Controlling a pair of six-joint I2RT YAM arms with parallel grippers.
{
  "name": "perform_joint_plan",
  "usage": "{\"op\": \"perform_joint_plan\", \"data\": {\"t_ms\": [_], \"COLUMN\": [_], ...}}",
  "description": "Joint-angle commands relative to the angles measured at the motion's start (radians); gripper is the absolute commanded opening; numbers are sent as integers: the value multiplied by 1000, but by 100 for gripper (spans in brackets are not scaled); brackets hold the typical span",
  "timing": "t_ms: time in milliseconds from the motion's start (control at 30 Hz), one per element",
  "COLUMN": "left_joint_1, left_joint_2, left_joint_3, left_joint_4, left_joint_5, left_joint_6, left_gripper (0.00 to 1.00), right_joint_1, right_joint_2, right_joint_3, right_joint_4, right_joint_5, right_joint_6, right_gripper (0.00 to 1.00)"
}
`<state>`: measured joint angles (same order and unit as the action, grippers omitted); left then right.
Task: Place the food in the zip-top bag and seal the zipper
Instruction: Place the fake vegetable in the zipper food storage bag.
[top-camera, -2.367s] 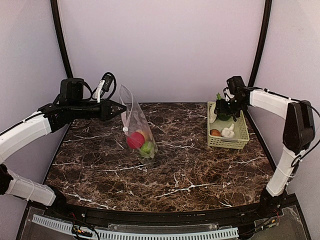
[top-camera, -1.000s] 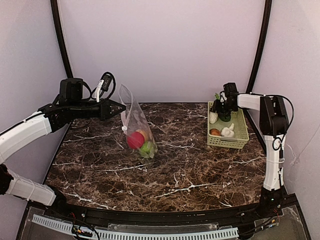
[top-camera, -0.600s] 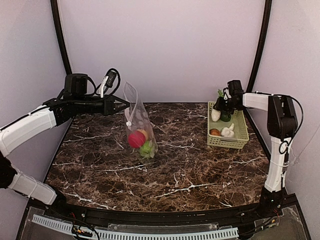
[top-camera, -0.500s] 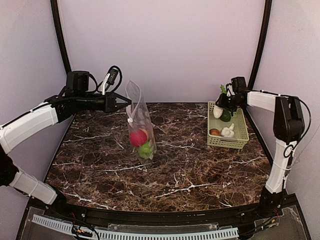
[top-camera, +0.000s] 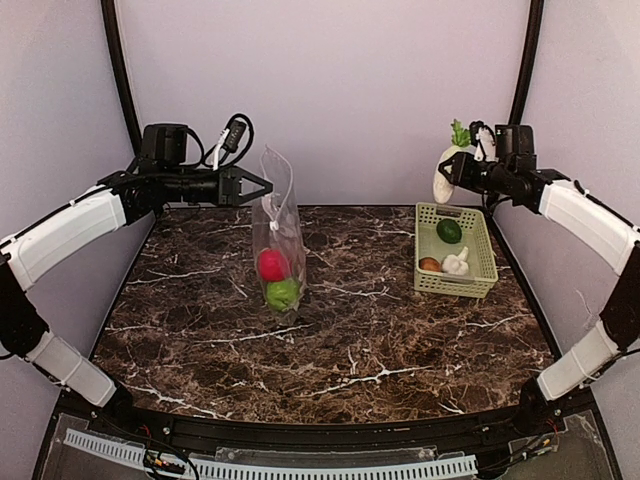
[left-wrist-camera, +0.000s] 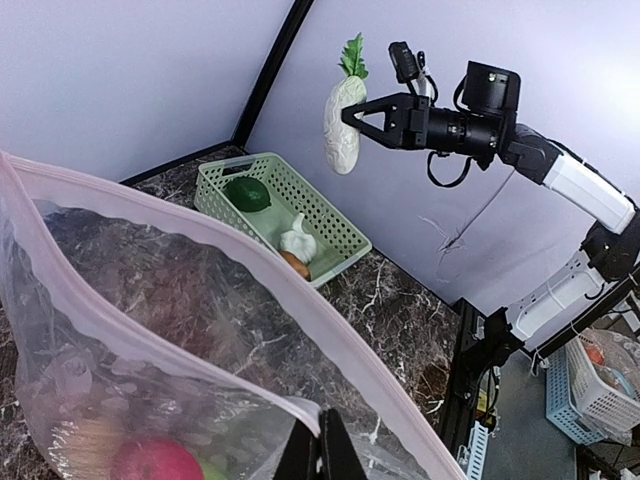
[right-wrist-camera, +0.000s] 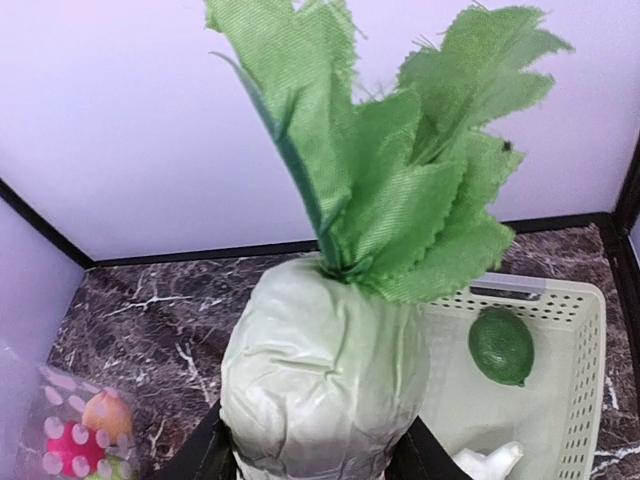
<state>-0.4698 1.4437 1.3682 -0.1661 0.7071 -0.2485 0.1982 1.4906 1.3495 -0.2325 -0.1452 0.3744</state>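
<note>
The clear zip-top bag (top-camera: 277, 232) hangs upright over the table, my left gripper (top-camera: 266, 187) shut on its top edge. Its mouth gapes, and the pink zipper (left-wrist-camera: 262, 303) runs across the left wrist view above my left gripper (left-wrist-camera: 320, 445). A red apple (top-camera: 271, 264) and a green apple (top-camera: 282, 293) lie at the bag's bottom. My right gripper (top-camera: 452, 170) is shut on the white radish (top-camera: 443, 182), held high above the basket's far end. In the right wrist view the radish (right-wrist-camera: 320, 360) fills the jaws of my right gripper (right-wrist-camera: 312, 455), leaves up.
The pale green basket (top-camera: 482, 278) stands at the right of the marble table, holding a dark green piece (top-camera: 449, 230), a garlic (top-camera: 457, 264) and a brown piece (top-camera: 430, 265). Black frame posts rise at both back corners.
My right gripper has lifted the radish out of the basket and high above it. My left arm has raised the bag and shifted it slightly right, so it hangs straighter.
</note>
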Motion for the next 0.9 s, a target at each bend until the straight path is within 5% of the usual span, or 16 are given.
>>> {"op": "perform_joint_plan", "data": {"t_ms": [0,433,867], "left_joint_1": [-7,-7,-15], "left_joint_2": [-8,-33,-56], "left_joint_3": [-22,-88,-100], "left_joint_4": [-9,4,35], "left_joint_5": [26,52,86], "left_joint_6": [-4,5,-18], "left_gripper": [1,1,1], "right_joint_1": [123,568,758], "right_joint_2": [-85,-2,206], "right_joint_3": [2,249,522], "right_joint_4": [-19,-36,-53], "right_joint_5": [-5,85,96], "right_joint_6": [-25,-33,-53], "right_gripper": [37,38,38]}}
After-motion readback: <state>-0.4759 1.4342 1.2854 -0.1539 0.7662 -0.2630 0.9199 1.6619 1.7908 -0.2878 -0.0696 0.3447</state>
